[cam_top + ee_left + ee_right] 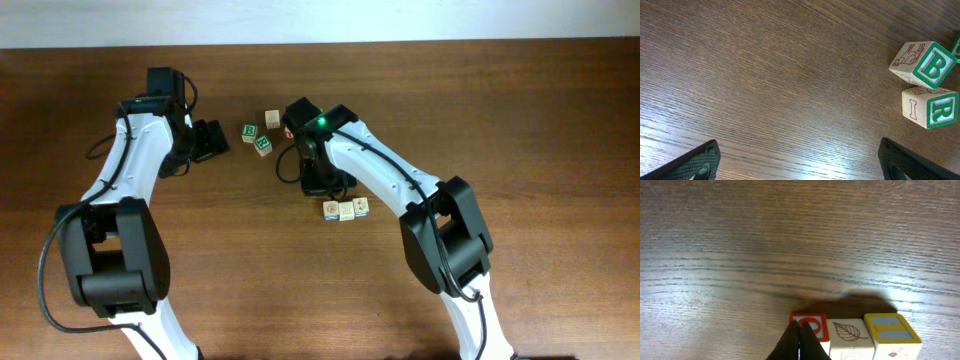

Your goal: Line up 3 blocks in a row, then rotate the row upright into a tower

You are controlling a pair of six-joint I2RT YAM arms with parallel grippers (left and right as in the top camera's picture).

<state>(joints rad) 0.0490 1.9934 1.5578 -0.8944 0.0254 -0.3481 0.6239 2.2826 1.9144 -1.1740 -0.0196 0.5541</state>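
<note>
Three small pale wooden blocks stand side by side in a row: one with a red-framed face (pixel 812 325) (pixel 331 210), one with a brown leaf drawing (pixel 850 331) (pixel 347 209), and one with a yellow-framed face (pixel 890 329) (pixel 361 206). My right gripper (pixel 800 326) (pixel 328 190) is shut with nothing between its fingers. Its tips sit at the far left corner of the red-framed block; I cannot tell whether they touch it. My left gripper (pixel 800 167) (pixel 212 140) is open wide over bare wood, well to the left of the row.
A green-lettered B cube (pixel 922 62) (pixel 249 131) and R cube (pixel 930 106) (pixel 263 145) lie just right of my left gripper. A plain pale cube (pixel 272 119) and a red-marked cube (pixel 288 130) sit behind them, by the right arm.
</note>
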